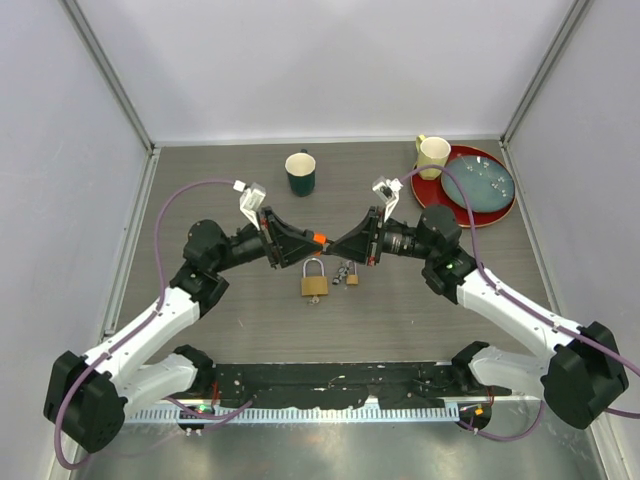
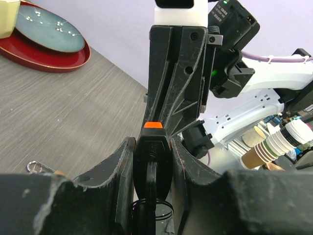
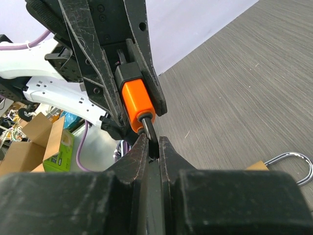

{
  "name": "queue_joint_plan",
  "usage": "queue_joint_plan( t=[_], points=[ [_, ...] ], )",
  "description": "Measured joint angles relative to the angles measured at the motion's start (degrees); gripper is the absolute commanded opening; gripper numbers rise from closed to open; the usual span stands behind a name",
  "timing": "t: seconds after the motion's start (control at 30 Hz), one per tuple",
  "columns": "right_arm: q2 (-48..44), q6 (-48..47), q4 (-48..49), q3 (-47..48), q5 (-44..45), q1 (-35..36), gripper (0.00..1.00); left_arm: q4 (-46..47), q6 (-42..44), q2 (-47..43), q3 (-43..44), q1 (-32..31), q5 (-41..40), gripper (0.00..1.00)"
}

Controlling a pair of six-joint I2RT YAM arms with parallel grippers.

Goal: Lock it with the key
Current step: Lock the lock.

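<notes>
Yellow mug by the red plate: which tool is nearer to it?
Right. The right tool sits left of the yellow mug, toward the near edge; the left tool meets it tip to tip, farther left.

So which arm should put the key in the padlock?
Probably right: the left gripper holds the padlock by its body; the right gripper only pinches its shackle.
</notes>
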Motion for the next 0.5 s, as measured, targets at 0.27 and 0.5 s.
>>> queue_joint_plan(
  t=[0.27,0.5],
  points=[
    [-0.4,-1.1,-3.1,0.2,0.5,-0.8,0.06,-1.5,0.7,-0.9,-1.4,-0.6,-0.8,0.00],
    [-0.9,-0.3,-2.9,0.2,1.6,-1.0,0.07,-1.3,-0.5,-2.8,-3.0,-1.6,-3.8,0.00]
  ],
)
